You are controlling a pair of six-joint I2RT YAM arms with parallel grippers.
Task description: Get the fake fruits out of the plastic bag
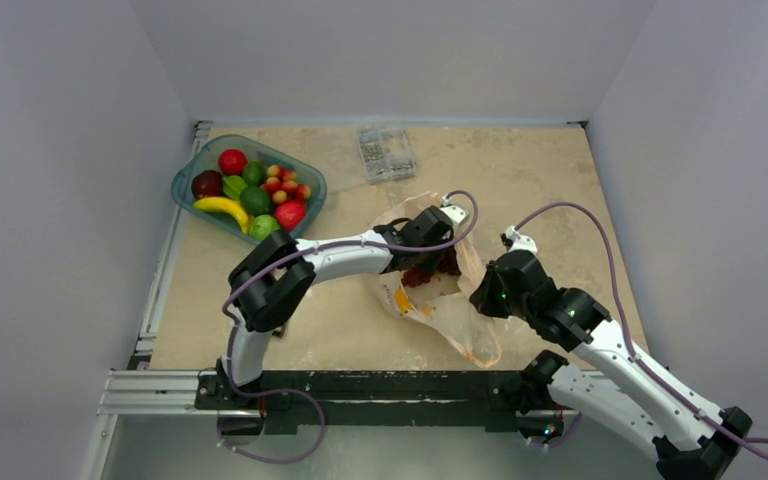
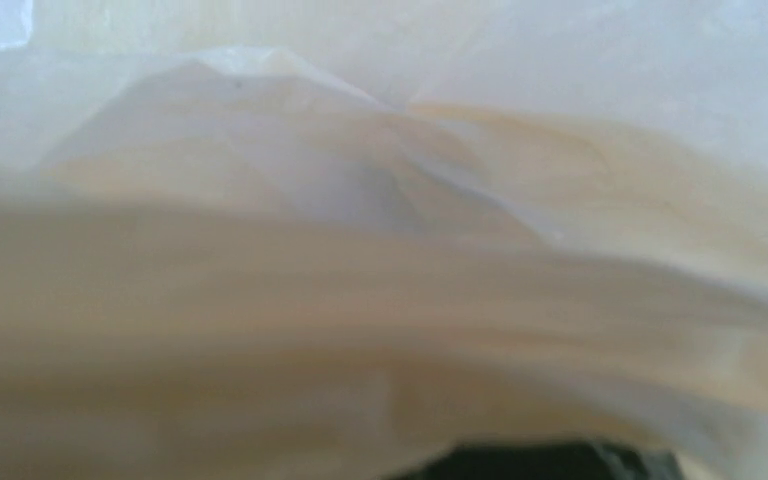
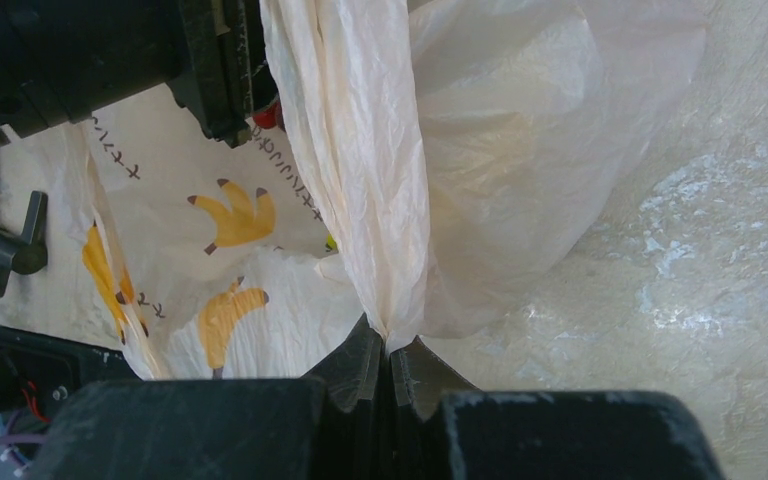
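Nearest, the right gripper (image 3: 388, 350) is pinched tight on a gathered fold of the plastic bag (image 3: 520, 150), a grip only its wrist view shows. The bag lies crumpled mid-table between the arms, banana print facing up. The left gripper (image 1: 432, 250) reaches into the bag's mouth. Its own camera sees only pale film, so I cannot tell how wide it stands or whether it has hold of anything. The top view alone shows a dark red grape cluster (image 1: 422, 274) just beside it in the bag. Farther left, other fake fruits (image 1: 255, 198) fill a teal tray (image 1: 196, 160), and a clear parts box (image 1: 385, 153) sits at the back.
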